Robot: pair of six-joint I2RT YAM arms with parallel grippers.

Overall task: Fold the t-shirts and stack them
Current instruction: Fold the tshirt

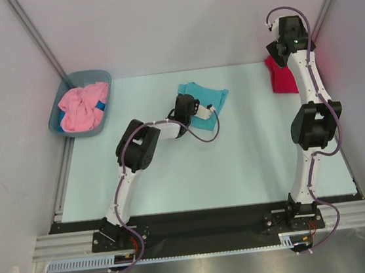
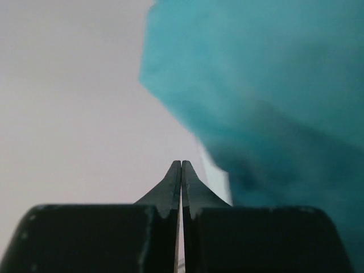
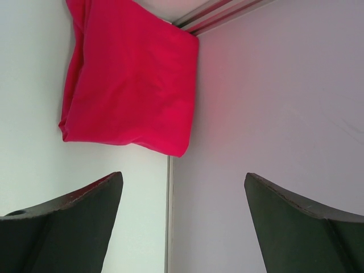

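A turquoise t-shirt [image 1: 207, 93] lies folded on the table at mid-back; in the left wrist view it [image 2: 261, 91] fills the right side. My left gripper [image 1: 185, 103] sits at its near-left edge, shut [image 2: 181, 166], with no cloth between the fingers. A crimson red t-shirt [image 1: 282, 77] lies folded at the back right by the wall, and shows as a red block [image 3: 131, 74] in the right wrist view. My right gripper [image 1: 279, 54] hangs above it, open [image 3: 183, 187], holding nothing. A pink t-shirt [image 1: 83, 107] is bunched in the tub.
The grey-blue plastic tub [image 1: 54, 119] stands at the back left corner, with a bit of blue showing beside the pink cloth. White walls and metal frame rails [image 1: 62, 180] close the table on the left, back and right.
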